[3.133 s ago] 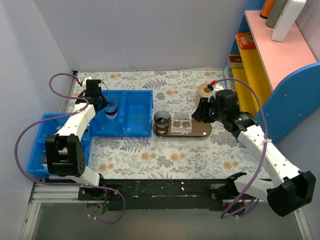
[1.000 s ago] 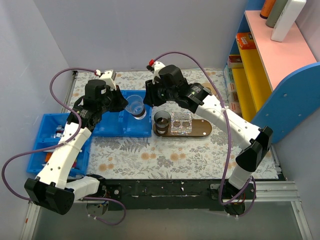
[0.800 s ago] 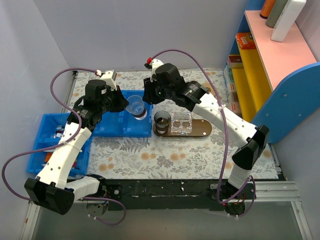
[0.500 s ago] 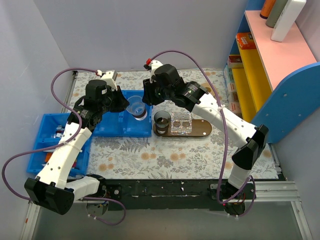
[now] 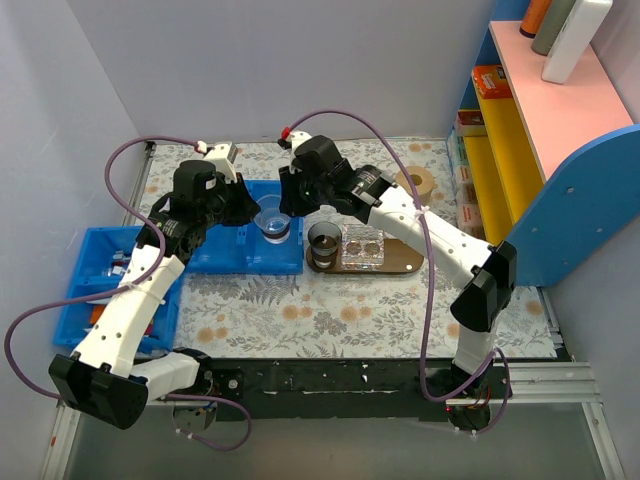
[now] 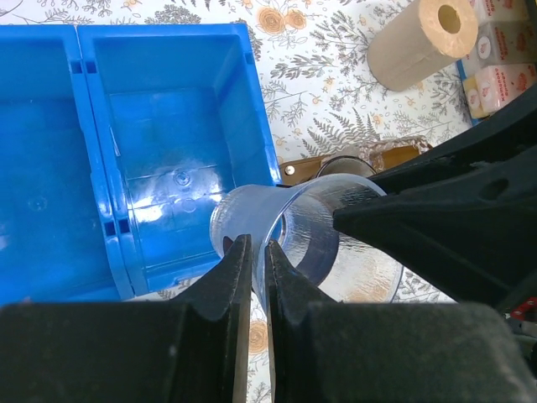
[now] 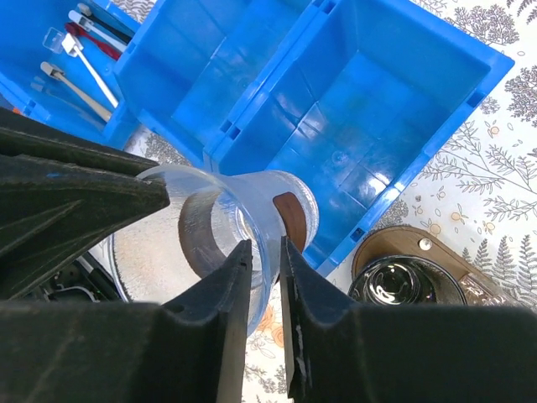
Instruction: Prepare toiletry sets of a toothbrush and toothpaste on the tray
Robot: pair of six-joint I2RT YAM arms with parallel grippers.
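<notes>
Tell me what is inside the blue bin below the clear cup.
The blue bin shows only bare floor in both compartments. The clear cup covers part of the right one, so that part cannot be seen.

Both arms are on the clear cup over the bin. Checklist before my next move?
1. Left fingers pinching the clear cup by its wall: ok.
2. Right fingers straddling the cup's wall: ok.
3. Right fingers clamped firmly: not yet.
4. Cup held up off the blue bin: ok.
5. Bare spot on the tray beside the dark cup and clear holder: ok, at its right end.
</notes>
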